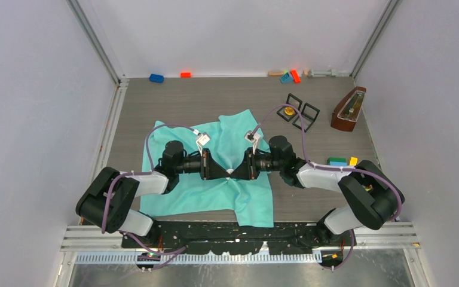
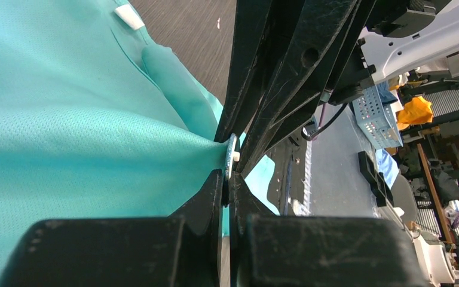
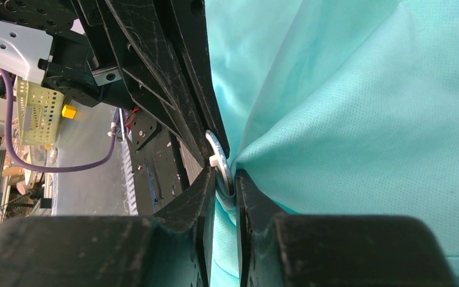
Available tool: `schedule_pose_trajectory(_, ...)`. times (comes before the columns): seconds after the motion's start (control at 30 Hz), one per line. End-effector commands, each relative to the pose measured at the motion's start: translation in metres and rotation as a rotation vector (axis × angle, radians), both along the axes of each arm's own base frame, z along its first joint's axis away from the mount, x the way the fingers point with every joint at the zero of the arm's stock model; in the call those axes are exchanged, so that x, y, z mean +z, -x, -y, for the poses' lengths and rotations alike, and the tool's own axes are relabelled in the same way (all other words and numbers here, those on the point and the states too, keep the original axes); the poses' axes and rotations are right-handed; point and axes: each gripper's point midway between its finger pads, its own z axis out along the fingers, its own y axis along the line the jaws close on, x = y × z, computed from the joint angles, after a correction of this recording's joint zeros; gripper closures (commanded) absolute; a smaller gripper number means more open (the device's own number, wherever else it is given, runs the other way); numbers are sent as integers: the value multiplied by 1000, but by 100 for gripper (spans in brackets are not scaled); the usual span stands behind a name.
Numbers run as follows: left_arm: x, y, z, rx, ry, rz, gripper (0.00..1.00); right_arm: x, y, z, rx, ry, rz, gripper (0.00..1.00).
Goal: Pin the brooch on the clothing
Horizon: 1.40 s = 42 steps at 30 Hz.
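Turquoise clothing (image 1: 206,196) against round brooch (image 3: 218,154)

T-shirt (image 1: 215,194) 1 | brooch (image 2: 231,156) 1 | claws (image 2: 228,182) (image 3: 227,185) 2 | blocks (image 1: 156,78) maybe 7

Only a thin, perhaps round edge of the brooch (image 3: 218,156) shows; its face is hidden.

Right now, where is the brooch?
Near the top view's centre, the small round silvery brooch sits between the left gripper and right gripper, against the bunched turquoise-green fabric T-shirt.
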Motion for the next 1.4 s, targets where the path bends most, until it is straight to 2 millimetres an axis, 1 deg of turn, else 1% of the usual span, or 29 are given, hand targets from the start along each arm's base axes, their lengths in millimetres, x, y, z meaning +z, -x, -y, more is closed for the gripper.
schedule_pose_trajectory(0.0, 33, 18, 9, -138, 82, 77, 100, -14, -47, 14, -197, 87, 54, 92)
schedule_pose_trajectory(0.3, 34, 18, 9, -136, 82, 81, 100, -18, -51, 18, -219, 101, 43, 92)
schedule_pose_trajectory(0.47, 24, 11, 8, -96, 33, 65, 100, -16, -50, 19, -215, 95, 46, 91)
schedule_pose_trajectory(0.53, 18, 6, 6, -68, -7, 60, 100, -14, -49, 19, -212, 92, 51, 87)
schedule_pose_trajectory(0.6, 12, 0, 3, -24, -53, 60, 100, -11, -48, 20, -209, 85, 57, 77)
schedule_pose_trajectory(0.63, 6, -1, 1, -8, -89, 42, 99, -10, -47, 20, -208, 83, 60, 74)
schedule_pose_trajectory(0.67, 4, -4, -1, 12, -112, 40, 95, -7, -46, 20, -208, 77, 65, 67)
schedule_pose_trajectory(0.7, 1, -7, -3, 32, -132, 33, 88, -6, -46, 20, -207, 76, 68, 64)
schedule_pose_trajectory(0.73, -2, -9, -5, 49, -154, 23, 79, -3, -46, 21, -207, 72, 72, 57)
schedule_pose_trajectory(0.8, -5, -13, -8, 85, -190, 14, 58, 1, -45, 22, -214, 66, 74, 51)
schedule_pose_trajectory(0.83, -5, -14, -10, 101, -201, 14, 50, 2, -45, 22, -219, 68, 70, 49)
schedule_pose_trajectory(0.87, -4, -14, -12, 112, -209, 13, 32, 6, -45, 23, -229, 60, 73, 47)
schedule_pose_trajectory(0.9, -2, -15, -14, 130, -214, 19, 21, 6, -45, 25, -235, 62, 69, 46)
schedule_pose_trajectory(0.93, 0, -16, -16, 150, -219, 25, 16, 11, -45, 26, -249, 55, 72, 44)
schedule_pose_trajectory(0.97, 4, -16, -18, 170, -221, 31, 13, 10, -45, 28, -259, 63, 62, 44)
schedule_pose_trajectory(1.0, 12, -17, -21, 195, -216, 48, 12, 15, -46, 30, -279, 59, 63, 43)
schedule_pose_trajectory(1.03, 14, -19, -24, 221, -223, 45, 10, 13, -45, 32, -288, 71, 49, 43)
schedule_pose_trajectory(1.07, 19, -20, -27, 253, -225, 48, 9, 19, -47, 35, -308, 69, 55, 42)
schedule_pose_trajectory(1.1, 28, -22, -31, 287, -221, 62, 9, 17, -47, 38, -327, 90, 40, 42)
schedule_pose_trajectory(1.13, 34, -22, -35, 313, -229, 66, 8, 24, -47, 40, -339, 84, 42, 42)
schedule_pose_trajectory(1.17, 41, -24, -40, 347, -241, 72, 7, 28, -47, 44, -357, 96, 37, 38)
schedule_pose_trajectory(1.2, 48, -25, -46, 381, -262, 72, 5, 29, -46, 47, -369, 115, 18, 37)
schedule_pose_trajectory(1.23, 53, -26, -54, 416, -295, 75, 1, 38, -50, 52, -406, 118, 31, 36)
schedule_pose_trajectory(1.27, 55, -25, -64, 449, -346, 66, 1, 40, -49, 57, -428, 152, 11, 35)
schedule_pose_trajectory(1.3, 68, -29, -73, 490, -379, 82, 0, 46, -54, 66, -483, 176, 28, 34)
schedule_pose_trajectory(1.33, 71, -33, -87, 546, -436, 75, 0, 47, -54, 74, -512, 224, 12, 33)
schedule_pose_trajectory(1.37, 76, -36, -97, 569, -475, 73, 0, 52, -62, 87, -581, 260, 40, 30)
